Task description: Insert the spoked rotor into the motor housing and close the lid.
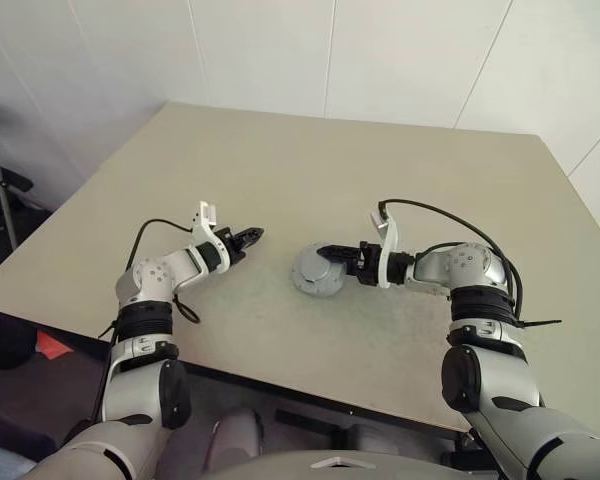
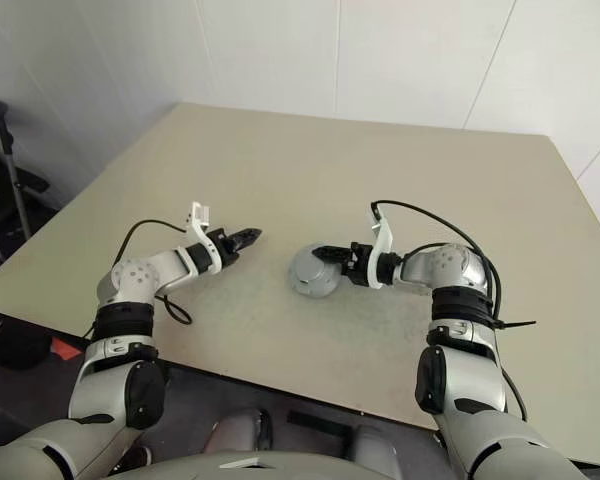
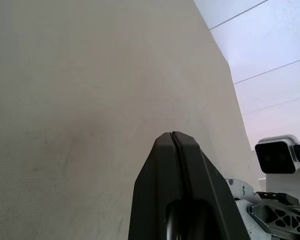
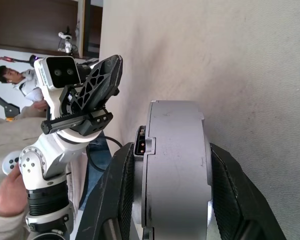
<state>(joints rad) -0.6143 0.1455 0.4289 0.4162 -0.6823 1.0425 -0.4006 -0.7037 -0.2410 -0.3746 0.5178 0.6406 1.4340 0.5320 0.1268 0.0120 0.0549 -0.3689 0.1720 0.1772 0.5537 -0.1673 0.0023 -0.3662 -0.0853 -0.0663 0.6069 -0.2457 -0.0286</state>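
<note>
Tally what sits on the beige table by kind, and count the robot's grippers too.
Round grey metal motor housing with lid shut: 1
Black two-fingered grippers: 2, left gripper and right gripper
Total: 3

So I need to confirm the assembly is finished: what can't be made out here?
- Spoked rotor: nothing tells whether it sits inside the motor housing, whose shut casing hides its interior.
- Lid: its ribbed face is edge-on in the right wrist view.
- Head views: the right hand covers part of the housing.
</note>
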